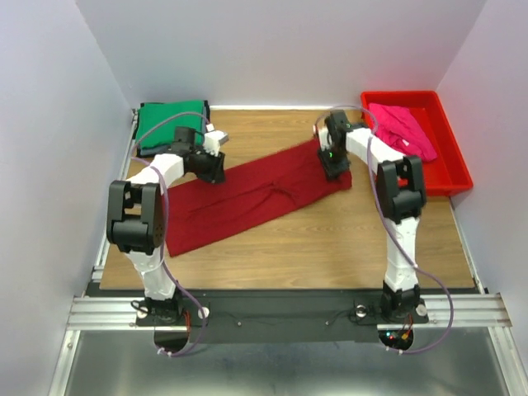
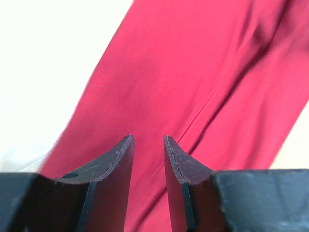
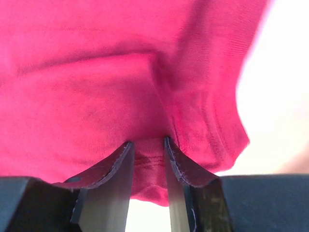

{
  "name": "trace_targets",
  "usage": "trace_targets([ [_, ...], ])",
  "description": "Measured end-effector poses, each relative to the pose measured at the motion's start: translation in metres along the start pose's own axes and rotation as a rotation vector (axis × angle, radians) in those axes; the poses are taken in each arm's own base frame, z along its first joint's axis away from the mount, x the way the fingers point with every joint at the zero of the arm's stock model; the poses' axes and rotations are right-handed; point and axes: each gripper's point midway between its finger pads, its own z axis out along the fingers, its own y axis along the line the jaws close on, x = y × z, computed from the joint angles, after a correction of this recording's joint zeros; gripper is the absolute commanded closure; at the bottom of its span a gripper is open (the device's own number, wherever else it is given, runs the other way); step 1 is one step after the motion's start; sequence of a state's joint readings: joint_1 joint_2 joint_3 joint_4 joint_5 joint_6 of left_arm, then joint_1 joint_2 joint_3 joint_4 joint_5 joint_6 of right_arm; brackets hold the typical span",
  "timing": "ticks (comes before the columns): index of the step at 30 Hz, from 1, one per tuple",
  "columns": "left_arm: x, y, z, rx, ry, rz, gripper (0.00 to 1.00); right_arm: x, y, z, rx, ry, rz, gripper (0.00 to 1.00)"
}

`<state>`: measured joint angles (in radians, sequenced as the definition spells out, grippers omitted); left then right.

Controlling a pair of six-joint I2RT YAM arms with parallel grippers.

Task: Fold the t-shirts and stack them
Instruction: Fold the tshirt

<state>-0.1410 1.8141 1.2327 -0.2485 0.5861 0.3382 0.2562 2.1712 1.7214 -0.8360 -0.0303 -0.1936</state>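
Note:
The maroon t-shirt (image 1: pixel 256 198) lies folded into a long strip, slanting across the table from near left to far right. My left gripper (image 1: pixel 211 169) hovers at the strip's far edge near its left part. Its jaws are apart, with flat maroon cloth (image 2: pixel 193 82) beyond them and nothing between them. My right gripper (image 1: pixel 334 165) is at the strip's right end, open over a bunched hem of the maroon cloth (image 3: pixel 149 164). The green t-shirt (image 1: pixel 169 120) lies folded at the back left. The pink t-shirt (image 1: pixel 404 128) lies crumpled in the tray. The dark grey t-shirt shows beneath the green one.
A rigid red plastic tray (image 1: pixel 450 157) stands at the back right, by the right wall. White walls close in the table on the left, back and right. Bare wood (image 1: pixel 330 239) shows in front of the maroon strip.

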Motion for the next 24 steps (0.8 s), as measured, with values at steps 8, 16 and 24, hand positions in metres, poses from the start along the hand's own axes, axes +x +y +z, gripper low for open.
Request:
trace_targets([
  [8,0.022,0.041,-0.043,-0.171,0.082,0.143,0.57,-0.154,-0.055,0.027,0.173,-0.336,-0.003,0.55],
  [16,0.054,0.019,-0.068,-0.129,0.159,0.337,0.57,-0.137,-0.033,-0.031,0.078,-0.358,-0.008,0.47],
  [24,0.082,-0.032,-0.060,-0.061,0.255,0.586,0.61,-0.142,-0.017,-0.102,0.015,-0.478,-0.008,0.46],
])
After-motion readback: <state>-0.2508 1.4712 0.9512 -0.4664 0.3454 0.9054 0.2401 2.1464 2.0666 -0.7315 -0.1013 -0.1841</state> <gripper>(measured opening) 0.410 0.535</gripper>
